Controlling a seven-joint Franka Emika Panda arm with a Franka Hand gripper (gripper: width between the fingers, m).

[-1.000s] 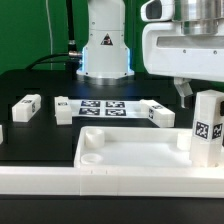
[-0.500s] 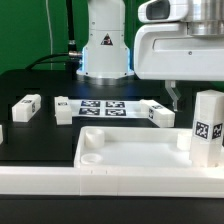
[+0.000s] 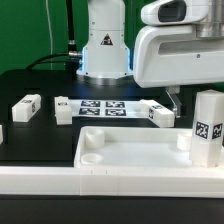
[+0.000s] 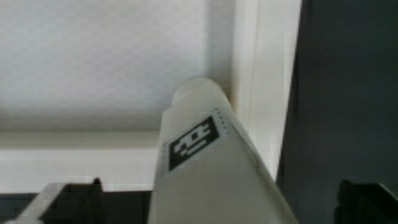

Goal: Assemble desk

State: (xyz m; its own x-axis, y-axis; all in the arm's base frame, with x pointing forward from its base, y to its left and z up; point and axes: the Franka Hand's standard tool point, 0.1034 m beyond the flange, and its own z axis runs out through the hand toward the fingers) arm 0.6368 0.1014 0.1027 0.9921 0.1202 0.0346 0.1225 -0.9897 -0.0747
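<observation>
The desk top (image 3: 130, 150) is a white tray with a raised rim, lying at the front. One white tagged leg (image 3: 207, 125) stands upright in its corner at the exterior view's right. My gripper (image 3: 173, 100) hangs just above and beside that leg, open and empty. In the wrist view the leg (image 4: 210, 140) rises between my two dark fingers (image 4: 63, 205), with a gap on each side, above the tray floor (image 4: 107, 60). My gripper (image 4: 214, 208) holds nothing.
Loose white legs lie on the black table behind the tray: one (image 3: 27, 107), another (image 3: 62, 108) and a third (image 3: 160, 113). The marker board (image 3: 100, 106) lies between them. The robot base (image 3: 105, 50) stands at the back.
My gripper and wrist have turned in place. The upright leg and the tray have not moved.
</observation>
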